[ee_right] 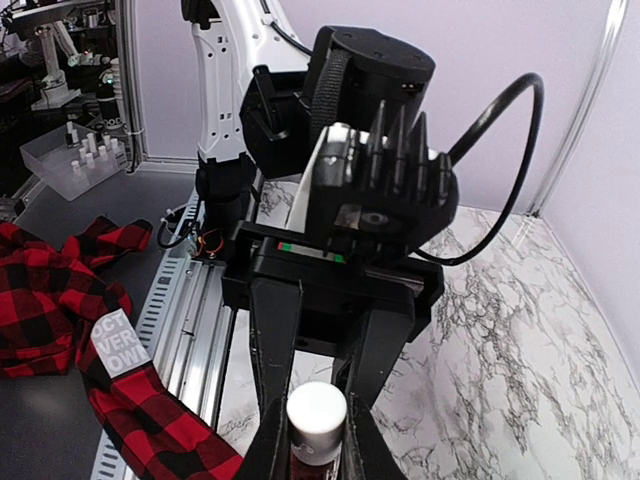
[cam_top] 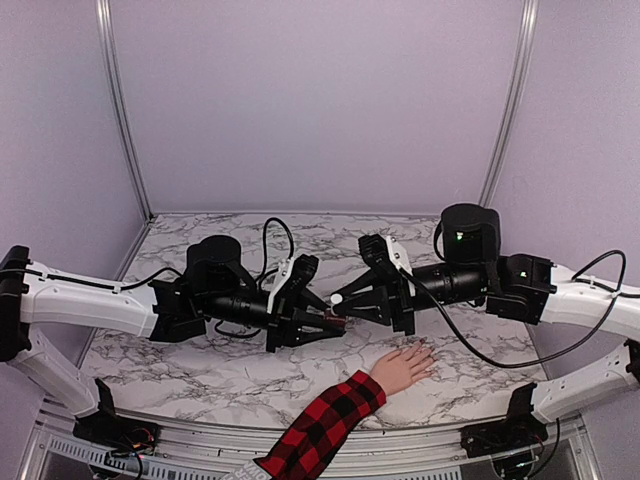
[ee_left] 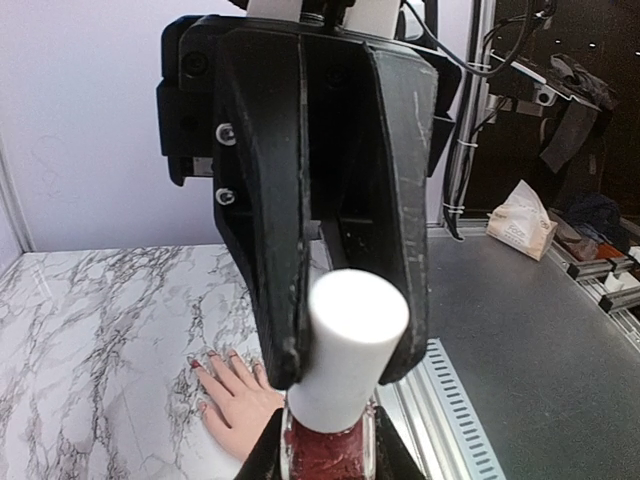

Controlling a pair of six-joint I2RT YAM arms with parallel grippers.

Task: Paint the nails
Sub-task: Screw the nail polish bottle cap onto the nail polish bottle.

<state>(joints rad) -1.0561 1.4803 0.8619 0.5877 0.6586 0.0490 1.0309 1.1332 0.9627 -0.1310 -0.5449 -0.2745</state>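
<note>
Fingers [ee_right: 268, 450] of the right gripper [cam_top: 345, 300] are closed on the cap [ee_left: 355, 335]. The left gripper [cam_top: 325, 322] is clamped narrow on the bottle [ee_left: 325, 452] beneath it. Both are held in the air between the arms. Nails [ee_left: 212, 358] tip the pale hand [cam_top: 403, 368], which lies flat on the table [cam_top: 200, 365] near the bottle, with its sleeve [cam_top: 325, 420] toward the near edge.

Unscrewing looks like the step in hand. Turn the cap about its own axis and keep the left grip firm so the bottle cannot spin. Then draw the cap straight out so the brush clears the neck without dripping.

Cap: a smooth white cylinder, probably slippery. Bottle: glossy, dark red, glass by the look. Table: marble-patterned, flat. Sleeve: soft red-and-black plaid cloth.
</note>
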